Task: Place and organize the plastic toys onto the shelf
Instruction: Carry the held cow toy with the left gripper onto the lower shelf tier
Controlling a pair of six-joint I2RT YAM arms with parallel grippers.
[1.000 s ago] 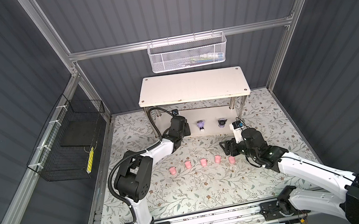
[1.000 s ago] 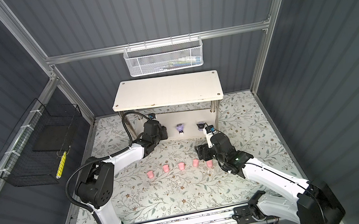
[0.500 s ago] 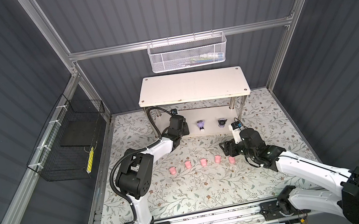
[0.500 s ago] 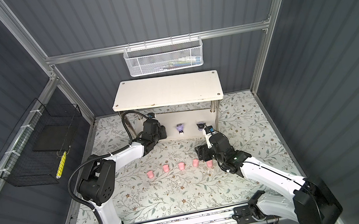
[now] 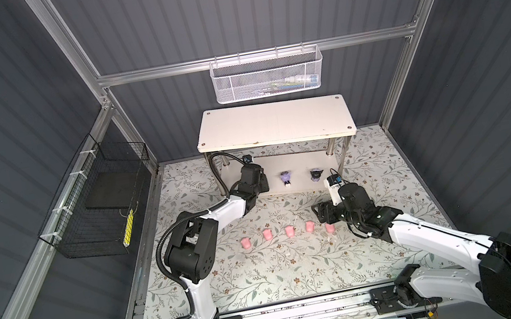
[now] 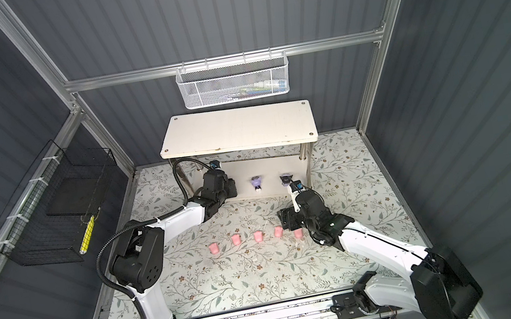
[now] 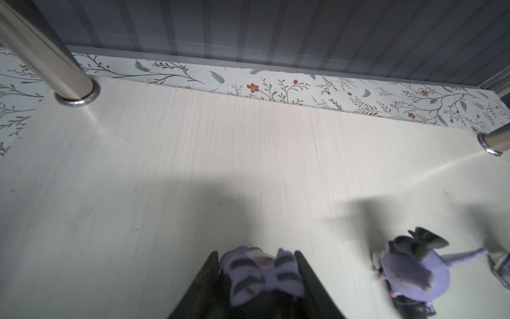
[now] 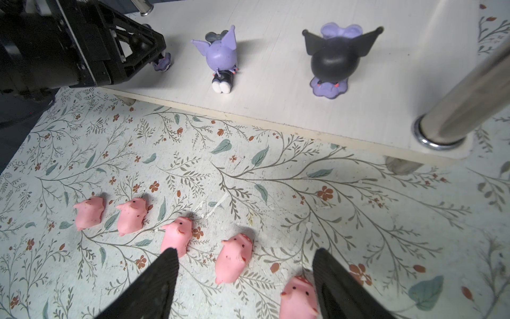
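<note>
In both top views the shelf [image 5: 274, 125] is overhanging its own lower tier; five pink pigs [image 5: 289, 231] are lining the open mat [image 5: 265, 271]. Left wrist view: the left gripper [image 7: 256, 255] is clasping a purple toy [image 7: 262, 273], partly cut off, with bare tier lying ahead. Right wrist view: the right gripper [image 8: 245, 252] is hanging spread over the pigs.

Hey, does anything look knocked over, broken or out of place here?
Nothing major: small dark nicks along the front edge of the shelf's top board, and a white scuff on the mat beside the pink pigs.
</note>
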